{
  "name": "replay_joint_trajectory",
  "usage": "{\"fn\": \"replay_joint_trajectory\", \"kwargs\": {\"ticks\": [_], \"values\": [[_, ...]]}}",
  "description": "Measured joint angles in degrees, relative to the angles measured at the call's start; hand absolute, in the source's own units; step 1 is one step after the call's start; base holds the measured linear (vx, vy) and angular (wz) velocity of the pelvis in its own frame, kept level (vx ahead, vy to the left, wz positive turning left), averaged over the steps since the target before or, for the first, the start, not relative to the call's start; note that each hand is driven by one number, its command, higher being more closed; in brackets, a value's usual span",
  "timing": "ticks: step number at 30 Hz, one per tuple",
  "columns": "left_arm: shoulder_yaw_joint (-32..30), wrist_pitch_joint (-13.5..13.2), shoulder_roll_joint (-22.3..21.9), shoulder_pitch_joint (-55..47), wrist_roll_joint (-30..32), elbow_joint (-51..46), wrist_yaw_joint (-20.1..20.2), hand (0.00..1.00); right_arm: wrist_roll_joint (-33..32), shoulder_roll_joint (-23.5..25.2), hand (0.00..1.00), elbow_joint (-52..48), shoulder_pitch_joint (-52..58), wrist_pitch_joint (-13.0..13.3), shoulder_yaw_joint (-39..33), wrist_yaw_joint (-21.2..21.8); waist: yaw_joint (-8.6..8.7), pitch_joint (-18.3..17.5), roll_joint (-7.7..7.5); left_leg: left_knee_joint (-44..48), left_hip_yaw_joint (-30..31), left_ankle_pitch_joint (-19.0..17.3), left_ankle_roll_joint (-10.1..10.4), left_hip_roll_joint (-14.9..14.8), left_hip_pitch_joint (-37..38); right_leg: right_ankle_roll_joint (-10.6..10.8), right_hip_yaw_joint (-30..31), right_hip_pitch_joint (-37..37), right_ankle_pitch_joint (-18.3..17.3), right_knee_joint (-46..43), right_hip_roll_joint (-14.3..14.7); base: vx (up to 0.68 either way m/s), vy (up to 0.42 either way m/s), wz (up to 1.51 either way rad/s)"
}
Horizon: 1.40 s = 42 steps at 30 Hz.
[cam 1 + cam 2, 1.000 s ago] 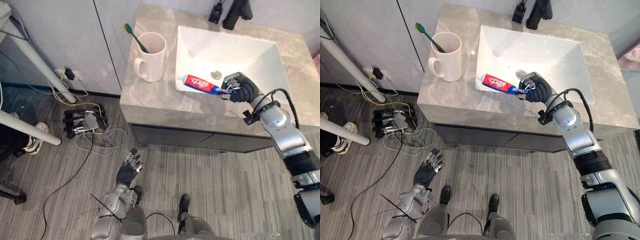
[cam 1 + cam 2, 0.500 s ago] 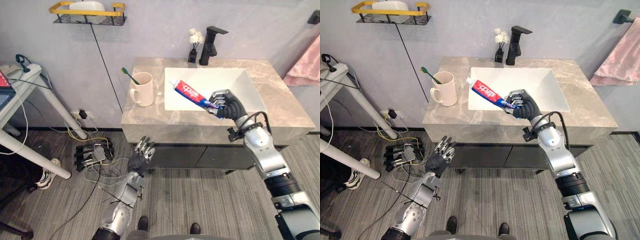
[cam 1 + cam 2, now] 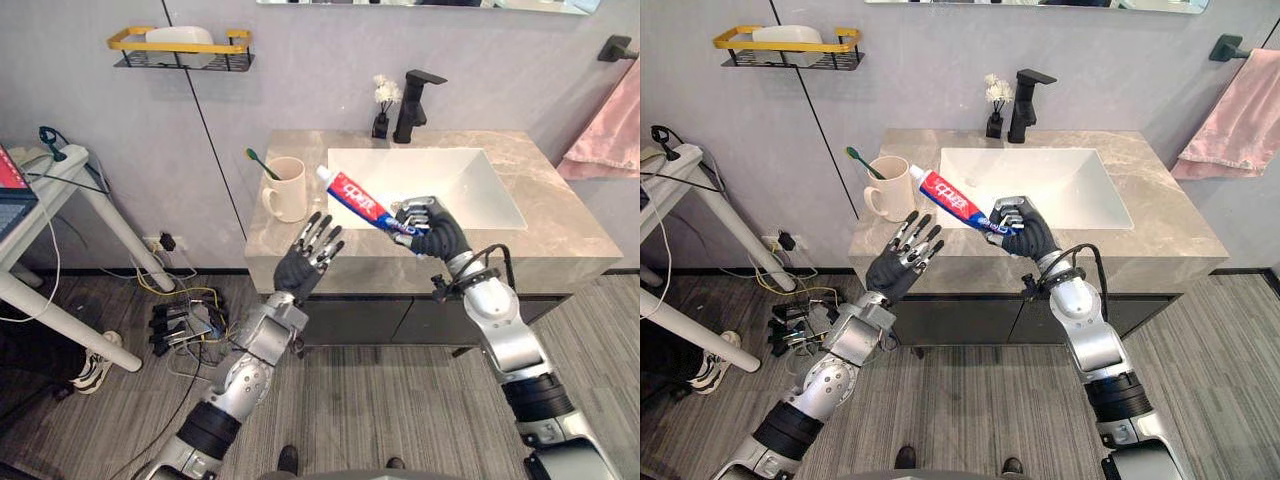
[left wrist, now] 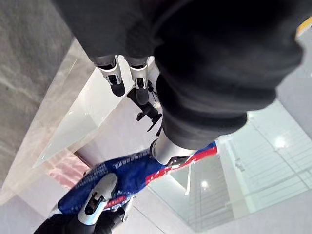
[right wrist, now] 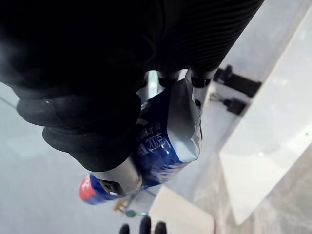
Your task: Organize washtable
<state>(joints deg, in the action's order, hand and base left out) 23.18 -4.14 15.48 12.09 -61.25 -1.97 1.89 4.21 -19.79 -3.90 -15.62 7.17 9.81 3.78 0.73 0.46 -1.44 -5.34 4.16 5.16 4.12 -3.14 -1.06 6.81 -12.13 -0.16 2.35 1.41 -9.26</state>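
Washstand seen from the head camera. The grey marble desk (image 3: 560,225) carries a white rectangular sink (image 3: 470,190). Behind the sink stand a black faucet (image 3: 412,92) and a small dark vase (image 3: 381,122) of white flowers. To the robot's left of the sink is a cream mug (image 3: 289,189) holding a green toothbrush (image 3: 258,160), whose lower end is hidden inside the mug. A yellow-railed wall shelf (image 3: 180,50) hangs upper left, and a pink towel (image 3: 608,130) at the right is cut off by the frame edge. A power strip (image 3: 175,320) and loose leads lie on the floor.

The right hand (image 3: 432,230) has its fingers curled round the tail of the toothpaste tube (image 3: 358,199), concealing that end. The tube is held in the air over the sink's front left corner. Its long axis runs diagonally, the white cap pointing up and towards the mug.

The left hand (image 3: 305,262) is raised before the desk's front edge, below the mug, fingers straight and spread, holding nothing, apart from the tube. Nothing stands between tube and mug. In the left wrist view one of its fingers (image 4: 168,150) overlaps the tube.
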Motion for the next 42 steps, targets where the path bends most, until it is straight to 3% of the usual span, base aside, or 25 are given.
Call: {"fn": "replay_joint_trajectory", "kwargs": {"ticks": [17, 28, 29, 39, 40, 42], "values": [[4.5, 1.3, 0.6, 6.2, -0.2, 0.2, -2.7, 0.0, 5.0, 1.5, 1.0, -0.1, 2.3, 1.4, 4.0, -0.3, 1.68, -2.0, 0.01, 0.0, -0.1, 0.0, 0.0, 0.0, -0.1, 0.0, 0.0, 0.1, 0.1, 0.6, 0.0, 0.0, 0.0, 0.0], [6.1, 1.4, 0.5, 9.4, -1.1, 0.7, -3.4, 0.0, 6.7, 1.4, 1.0, 0.2, 4.3, 3.0, 4.8, -1.2, 1.61, -3.2, 0.02, 0.0, -1.0, 0.0, 0.0, -0.2, -0.1, -0.2, 0.6, -0.1, 0.2, 1.0, 0.1, 0.0, 0.0, -0.02], [6.0, 1.4, 0.5, 9.6, -1.1, 0.7, -3.4, 1.0, 6.9, 1.4, 1.0, 0.2, 4.3, 3.1, 4.8, -1.2, 1.57, -3.2, -0.09, 0.0, -1.0, 0.0, 0.0, -0.2, -0.1, -0.2, 0.9, 0.0, 0.5, 1.4, 0.2, -0.01, -0.006, -0.11], [6.0, 1.7, 0.5, 11.4, -1.1, 2.6, -3.4, 1.0, 7.4, 1.3, 1.0, 0.4, 6.0, 3.5, 4.7, -1.1, 1.59, -3.6, -1.47, 0.0, -1.4, -0.1, 0.0, -0.4, -0.3, -0.1, 1.3, 0.0, 0.9, 2.0, 0.4, -0.01, -0.003, -0.02], [6.0, 1.7, 0.5, 11.6, -1.1, 2.6, -3.4, 1.0, 7.4, 1.4, 0.0, 0.5, 6.0, 3.5, 4.7, -1.1, 1.59, -3.6, -1.65, 0.0, -1.4, -0.1, 0.0, -0.4, -0.3, -0.1, 1.3, 0.0, 0.9, 2.0, 0.4, 0.0, 0.0, 0.0], [6.0, 1.7, 0.4, 11.6, -1.0, 2.6, -3.4, 1.0, 7.6, 1.4, 0.0, 0.7, 6.0, 3.5, 4.8, -1.0, 1.58, -3.6, -1.96, 0.0, -1.5, -0.1, 0.0, -0.5, -0.3, -0.1, 1.4, -0.1, 0.9, 2.0, 0.5, 0.0, 0.0, 0.0]]}}
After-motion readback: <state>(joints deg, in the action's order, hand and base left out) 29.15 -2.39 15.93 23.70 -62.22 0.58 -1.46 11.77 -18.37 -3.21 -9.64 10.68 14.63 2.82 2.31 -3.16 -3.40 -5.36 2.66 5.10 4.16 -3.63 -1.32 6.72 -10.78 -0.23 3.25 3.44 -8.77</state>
